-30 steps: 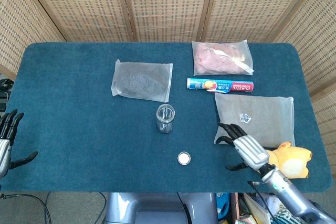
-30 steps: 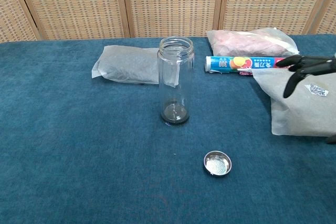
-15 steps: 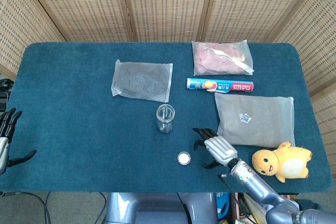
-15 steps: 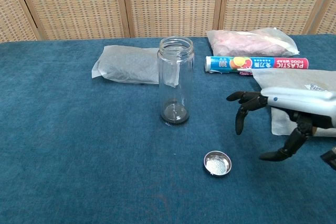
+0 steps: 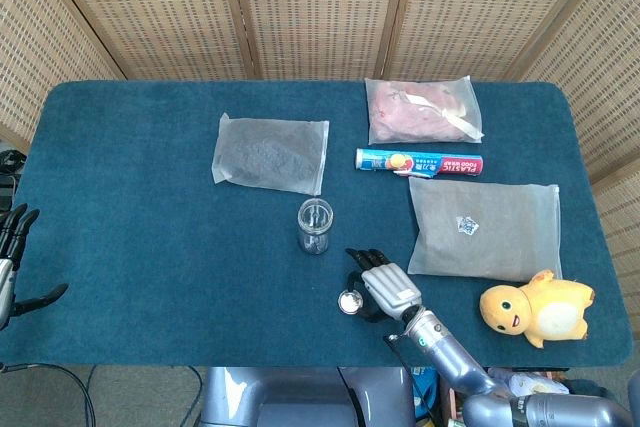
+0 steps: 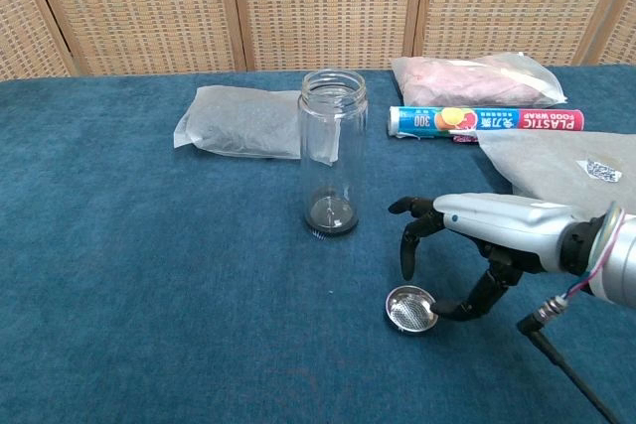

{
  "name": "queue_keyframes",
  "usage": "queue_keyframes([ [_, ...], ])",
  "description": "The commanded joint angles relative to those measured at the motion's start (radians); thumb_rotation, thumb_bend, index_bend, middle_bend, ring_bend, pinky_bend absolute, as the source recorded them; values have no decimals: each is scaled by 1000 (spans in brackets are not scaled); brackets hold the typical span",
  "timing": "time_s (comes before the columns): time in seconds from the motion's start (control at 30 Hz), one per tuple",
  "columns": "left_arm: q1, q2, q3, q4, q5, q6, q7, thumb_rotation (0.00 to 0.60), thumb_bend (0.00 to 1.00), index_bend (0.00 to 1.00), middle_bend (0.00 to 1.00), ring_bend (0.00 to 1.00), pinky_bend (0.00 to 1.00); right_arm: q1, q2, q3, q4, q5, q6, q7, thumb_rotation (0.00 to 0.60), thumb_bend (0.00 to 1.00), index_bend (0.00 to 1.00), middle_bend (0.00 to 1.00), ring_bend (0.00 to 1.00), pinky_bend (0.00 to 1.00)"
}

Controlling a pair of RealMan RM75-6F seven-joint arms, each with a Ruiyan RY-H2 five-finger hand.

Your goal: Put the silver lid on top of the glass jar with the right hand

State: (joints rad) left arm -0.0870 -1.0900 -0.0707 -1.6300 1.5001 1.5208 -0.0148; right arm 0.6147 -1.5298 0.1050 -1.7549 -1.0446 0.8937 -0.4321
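Note:
The glass jar [image 6: 332, 153] [image 5: 315, 225] stands upright and uncovered near the table's middle. The small silver lid [image 6: 410, 308] [image 5: 349, 301] lies hollow side up on the blue cloth, in front of the jar and a little to its right. My right hand [image 6: 475, 241] [image 5: 381, 285] hovers just right of the lid with its fingers spread and arched down over it; the thumb tip sits at the lid's right rim, and I cannot tell if it touches. It holds nothing. My left hand [image 5: 12, 265] hangs open at the table's far left edge.
A grey pouch [image 5: 270, 152] lies behind the jar to the left. A plastic-wrap roll [image 5: 419, 161], a pink bag [image 5: 422, 109] and a large grey bag [image 5: 487, 227] fill the right side, with a yellow plush toy [image 5: 538, 307] at the front right corner.
My right hand has swept leftward from the large grey bag to the lid, fingers now arched over it. The lid, jar and left hand have stayed put.

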Motion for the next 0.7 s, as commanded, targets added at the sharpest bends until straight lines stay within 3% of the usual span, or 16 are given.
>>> queue_keyframes([
  [0.03,0,0,0,0,0,0,-1,600,0,0,0,0,0,15,-23,0,-5,39,18,-34,600,490,452,0,0,0],
  [0.7,-2,9,-4,4,-11,-6,-28,600,0,0,0,0,0,49,-79,-34,45,90,46,-92,600,535,502,0,0,0],
])
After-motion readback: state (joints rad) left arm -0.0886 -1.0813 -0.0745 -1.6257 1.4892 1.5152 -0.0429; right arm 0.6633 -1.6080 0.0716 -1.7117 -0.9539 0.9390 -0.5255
